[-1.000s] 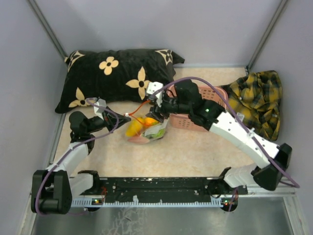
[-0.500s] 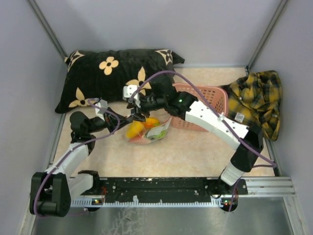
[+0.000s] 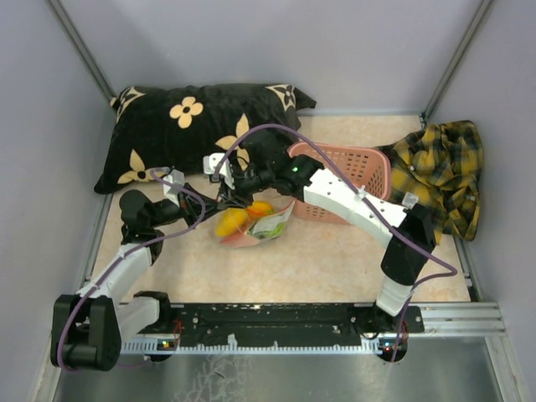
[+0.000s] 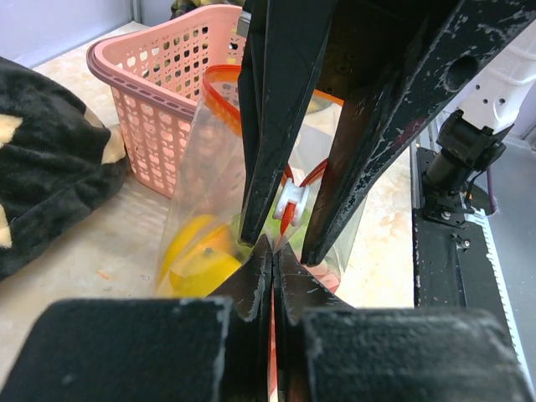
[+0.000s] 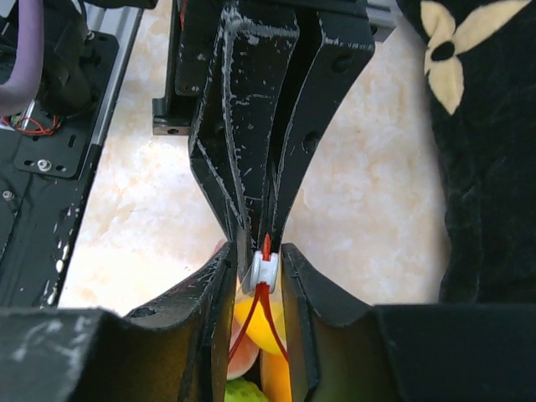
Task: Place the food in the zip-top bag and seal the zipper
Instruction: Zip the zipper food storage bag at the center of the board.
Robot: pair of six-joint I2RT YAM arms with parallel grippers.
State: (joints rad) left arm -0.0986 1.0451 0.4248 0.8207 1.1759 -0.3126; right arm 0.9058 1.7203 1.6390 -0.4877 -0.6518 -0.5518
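The zip-top bag (image 3: 270, 224) lies on the table with its mouth held up between my two grippers. Inside are yellow (image 3: 228, 221), orange (image 3: 260, 208) and green (image 3: 266, 227) food pieces. My left gripper (image 3: 215, 201) is shut on the end of the red-orange zipper (image 4: 288, 219), at the bag's left corner (image 4: 273, 251). My right gripper (image 3: 229, 193) is closing around the zipper's white slider (image 5: 265, 270), directly against the left gripper's fingertips (image 5: 251, 126). In the right wrist view the strip splits in two below the slider, over the yellow fruit (image 5: 261, 328).
A pink plastic basket (image 3: 360, 163) stands right of the bag, and it also shows in the left wrist view (image 4: 159, 84). A black flowered pillow (image 3: 184, 126) lies at the back left. A yellow plaid cloth (image 3: 440, 163) lies at the right.
My right gripper has slid left along the bag's mouth, from the basket side to right against the left gripper. The left gripper has stayed put.
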